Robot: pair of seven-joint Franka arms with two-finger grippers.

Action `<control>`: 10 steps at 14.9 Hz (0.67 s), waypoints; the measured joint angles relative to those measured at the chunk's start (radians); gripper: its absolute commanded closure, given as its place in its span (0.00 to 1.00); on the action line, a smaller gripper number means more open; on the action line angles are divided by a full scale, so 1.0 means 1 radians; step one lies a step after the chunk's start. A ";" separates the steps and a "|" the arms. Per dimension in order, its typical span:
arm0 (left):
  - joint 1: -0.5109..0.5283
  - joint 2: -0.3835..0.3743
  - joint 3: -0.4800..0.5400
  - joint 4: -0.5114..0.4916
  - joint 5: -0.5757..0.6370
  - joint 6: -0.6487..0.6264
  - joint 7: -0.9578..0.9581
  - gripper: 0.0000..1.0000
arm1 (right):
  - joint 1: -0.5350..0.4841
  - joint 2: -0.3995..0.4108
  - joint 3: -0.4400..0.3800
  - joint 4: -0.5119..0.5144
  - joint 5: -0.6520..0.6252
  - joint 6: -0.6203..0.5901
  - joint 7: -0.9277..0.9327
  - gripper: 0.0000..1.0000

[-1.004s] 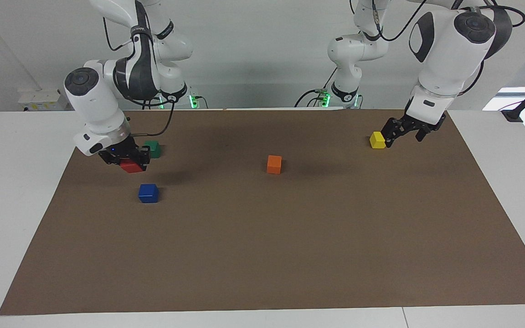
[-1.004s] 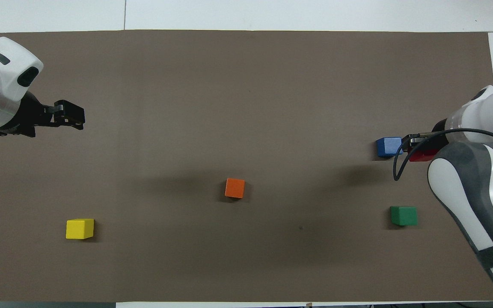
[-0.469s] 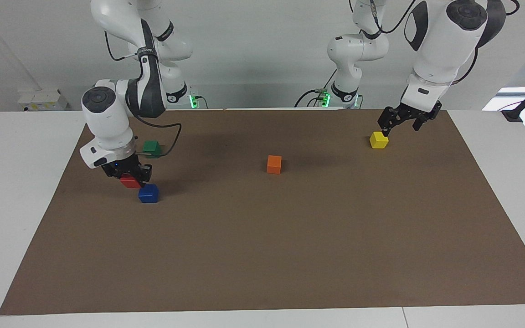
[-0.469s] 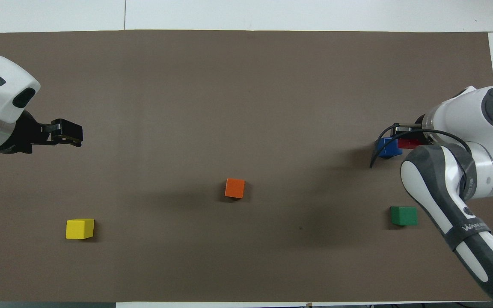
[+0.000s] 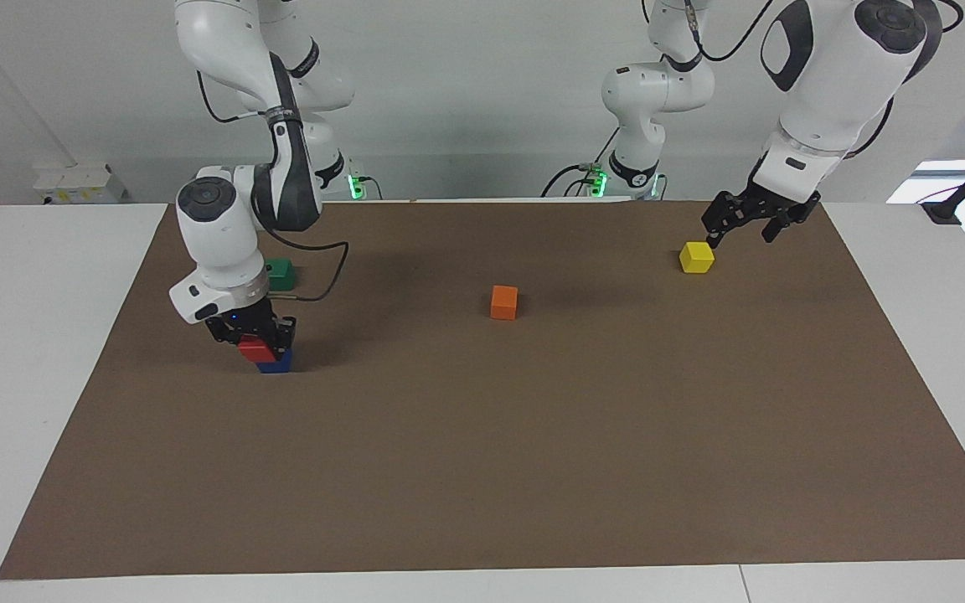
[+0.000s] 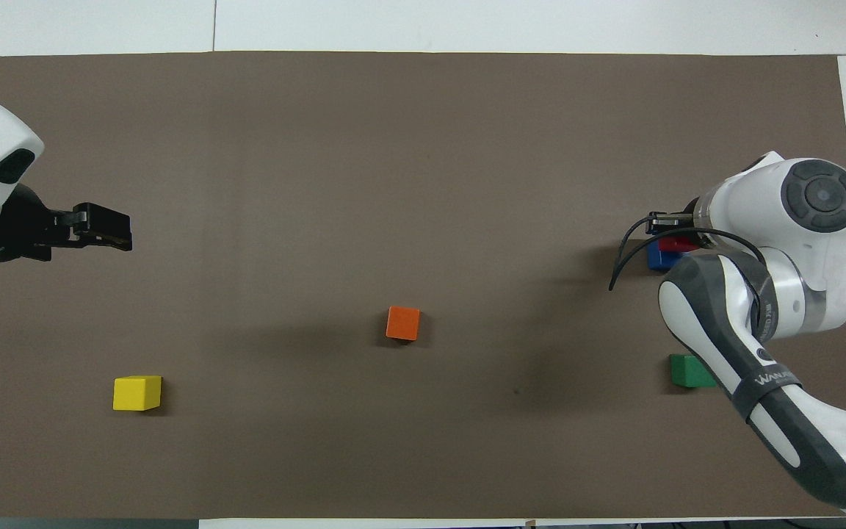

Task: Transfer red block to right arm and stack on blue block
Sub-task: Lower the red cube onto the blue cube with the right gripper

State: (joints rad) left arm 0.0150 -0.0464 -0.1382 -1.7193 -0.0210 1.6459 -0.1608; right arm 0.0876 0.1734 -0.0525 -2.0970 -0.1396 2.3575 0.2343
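Observation:
My right gripper is shut on the red block and holds it down on top of the blue block, set slightly off toward the right arm's end. I cannot tell whether the red block rests on the blue one. In the overhead view the right arm's wrist hides most of both: a strip of the red block and a corner of the blue block show. My left gripper is open and empty, raised over the mat by the yellow cube; it also shows in the overhead view.
A green cube lies nearer to the robots than the blue block, under the right arm. An orange cube sits mid-mat. A yellow cube lies toward the left arm's end. The brown mat covers the white table.
My right gripper has carried the red block away from the green cube and lowered it onto the blue block. My left gripper has risen slightly and drifted by the yellow cube.

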 measured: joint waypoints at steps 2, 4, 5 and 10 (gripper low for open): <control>-0.001 0.000 -0.002 0.000 0.000 0.000 0.003 0.00 | -0.001 0.013 0.000 -0.003 0.000 0.006 0.000 1.00; -0.003 0.000 -0.003 0.000 0.000 0.002 0.009 0.00 | -0.002 0.016 -0.001 -0.008 0.000 0.011 0.000 1.00; -0.003 0.000 -0.003 0.000 0.000 0.006 0.012 0.00 | -0.002 0.016 -0.001 -0.008 0.000 0.011 0.000 1.00; -0.003 0.000 -0.003 0.000 0.000 0.009 0.019 0.00 | -0.002 0.015 -0.001 -0.009 0.000 0.011 0.000 1.00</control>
State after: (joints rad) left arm 0.0115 -0.0464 -0.1412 -1.7193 -0.0211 1.6546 -0.1413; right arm 0.0853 0.1884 -0.0539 -2.1061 -0.1396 2.3689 0.2343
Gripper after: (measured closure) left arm 0.000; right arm 0.414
